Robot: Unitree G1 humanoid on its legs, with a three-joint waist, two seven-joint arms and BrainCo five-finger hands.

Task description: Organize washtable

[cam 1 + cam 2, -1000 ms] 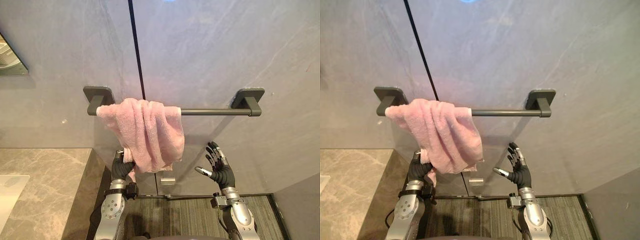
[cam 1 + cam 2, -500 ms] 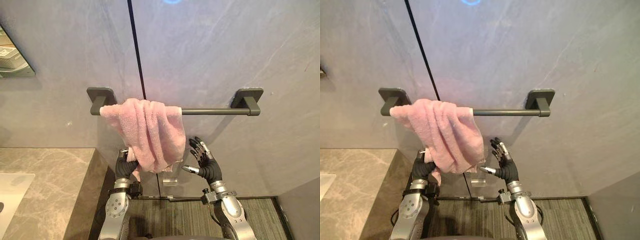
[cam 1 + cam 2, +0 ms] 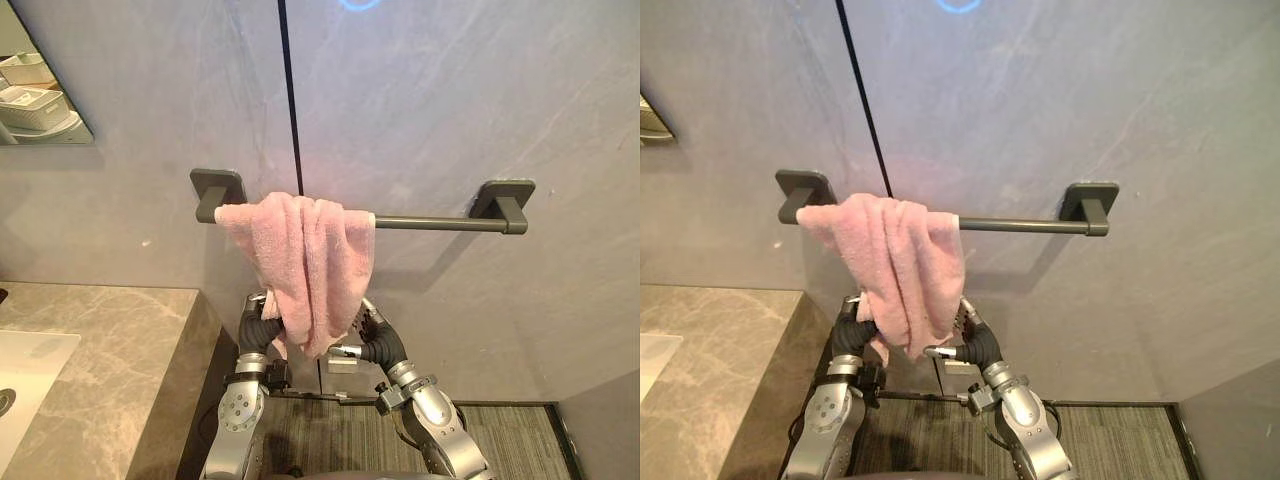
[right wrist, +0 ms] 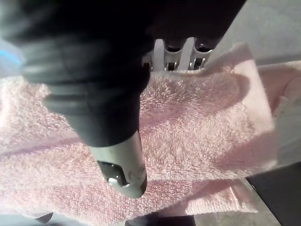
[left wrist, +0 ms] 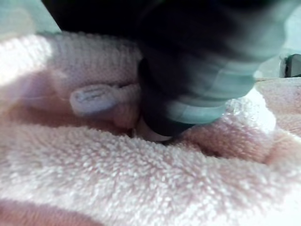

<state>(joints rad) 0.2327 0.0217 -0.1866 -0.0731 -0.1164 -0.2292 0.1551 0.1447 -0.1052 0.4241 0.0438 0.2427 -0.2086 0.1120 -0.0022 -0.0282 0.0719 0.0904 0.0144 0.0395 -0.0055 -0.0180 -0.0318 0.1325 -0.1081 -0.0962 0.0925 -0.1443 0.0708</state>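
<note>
Eye views: the pink towel (image 3: 310,270) hangs bunched over the left end of the towel bar (image 3: 440,223). Its long axis is vertical and its free ends point at the floor. The left hand (image 3: 258,330) is at its lower left corner, the right hand (image 3: 380,345) at its lower right edge.

Left wrist view: this hand pinches a fold of cloth.

Right wrist view: this hand has not closed yet.

Recommended: draw both corners apart along the bar, evenly, without dragging the towel off.
</note>
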